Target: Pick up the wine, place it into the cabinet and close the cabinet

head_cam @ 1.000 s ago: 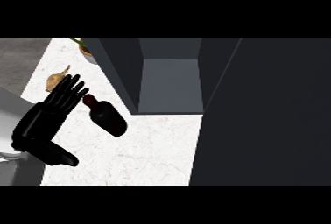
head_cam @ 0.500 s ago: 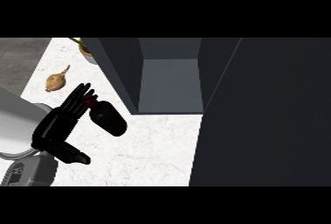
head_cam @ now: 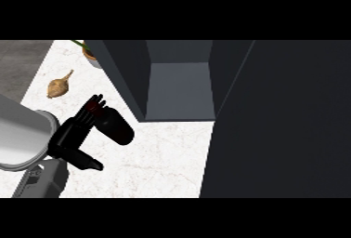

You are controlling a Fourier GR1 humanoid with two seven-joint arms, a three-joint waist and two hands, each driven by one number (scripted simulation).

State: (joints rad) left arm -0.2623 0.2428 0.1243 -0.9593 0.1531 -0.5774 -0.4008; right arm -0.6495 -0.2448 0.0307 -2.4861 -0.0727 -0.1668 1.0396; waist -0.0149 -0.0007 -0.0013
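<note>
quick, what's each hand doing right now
Left hand: open, straight fingers against the wine bottle lying on the counter.
Right hand: not in view.

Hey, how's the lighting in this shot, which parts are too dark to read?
Head view: the counter is brightly lit; the cabinet interior is dim grey; its open door is nearly black, without detail; the wine bottle and left hand blend together, both dark.
</note>
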